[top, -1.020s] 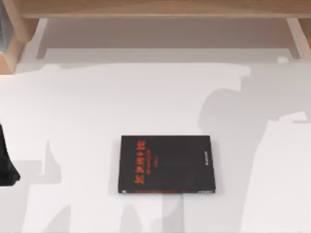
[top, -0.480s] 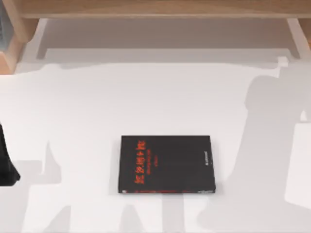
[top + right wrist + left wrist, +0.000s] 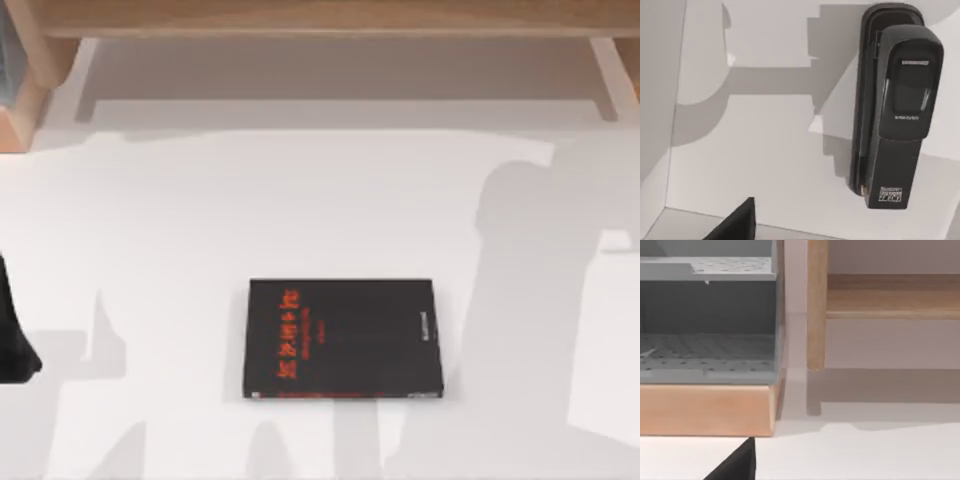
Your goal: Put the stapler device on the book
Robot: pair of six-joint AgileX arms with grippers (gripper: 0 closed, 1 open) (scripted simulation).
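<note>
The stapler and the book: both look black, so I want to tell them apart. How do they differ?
The stapler is a slim, narrow oblong with a raised, stepped top; the book is a broad, flat rectangle. The book's cover bears red lettering plus a short white line; the stapler carries only small pale labels. The stapler lies on the white table, apart from the book. Both are black and lie flat.

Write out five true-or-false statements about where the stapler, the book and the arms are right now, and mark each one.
1. The flat black book with red lettering lies on the white table. True.
2. The slim black stapler device rests on the book. False: it lies on the white table.
3. The book stands open. False: it lies closed.
4. The dark left arm sits at the table's left edge. True.
5. A gripper clamps the stapler. False: nothing touches it.
</note>
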